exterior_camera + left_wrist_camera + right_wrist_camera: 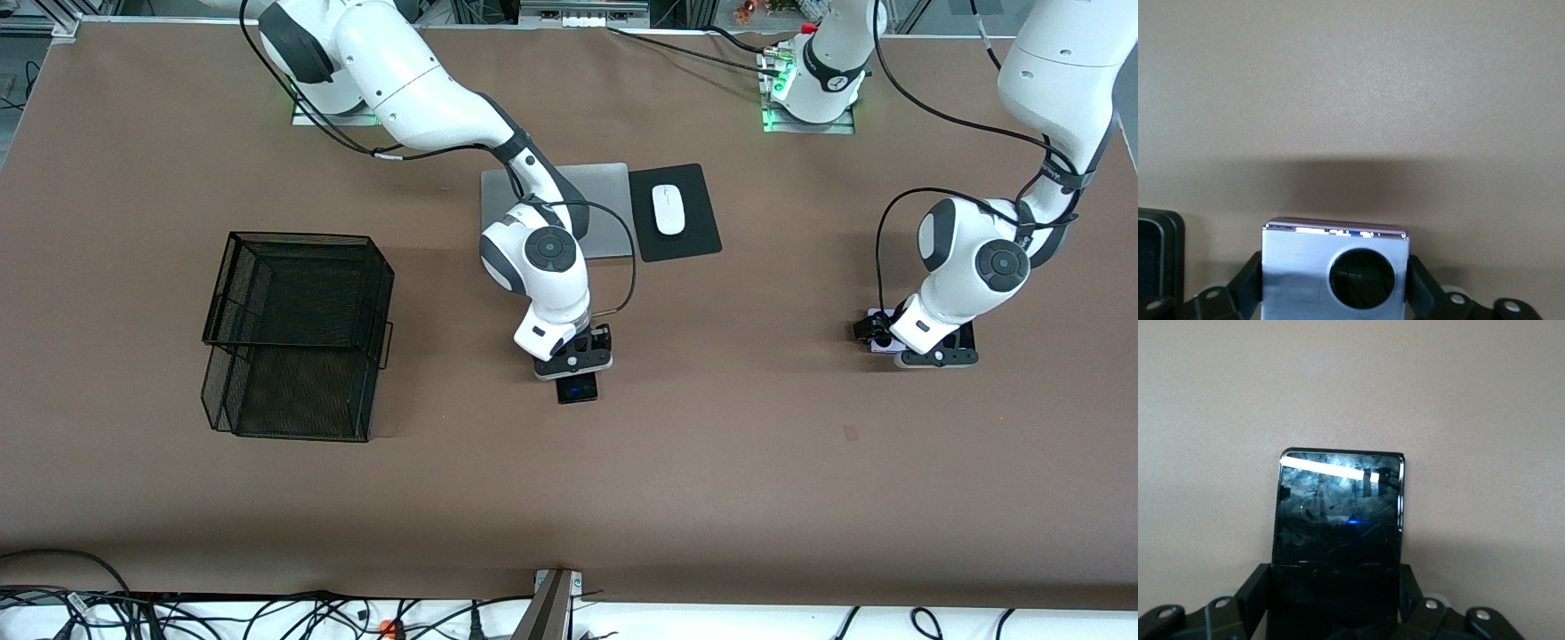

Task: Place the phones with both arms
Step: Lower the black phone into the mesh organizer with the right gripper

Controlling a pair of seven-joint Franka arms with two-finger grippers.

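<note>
1. Two phones are between gripper fingers at table level; no brand name or writing can be read on either of them, nor on the other things.
2. Right gripper is down near the middle of the table, nearer to the front camera than the grey laptop. Its fingers are pressed against the two long edges of the small black phone, which lies flat on the table.
3. That phone's long axis runs from the gripper toward the front camera, glossy face up, with a small blue glint on the glass; its free end sticks out from between the fingers.
4. Left gripper is down at the left arm's end of the table, its fingers set against two opposite sides of the lilac-white phone, closing on it.
5. The lilac-white phone lies flat, a black circle on its upper face; it is squarish, so no clear long axis shows.
6. A dark object's rounded edge lies beside the left gripper; what it is cannot be told.
7. White computer mouse sits on a black mouse pad beside the laptop.
8. Black wire-mesh basket stands toward the right arm's end of the table.
</note>
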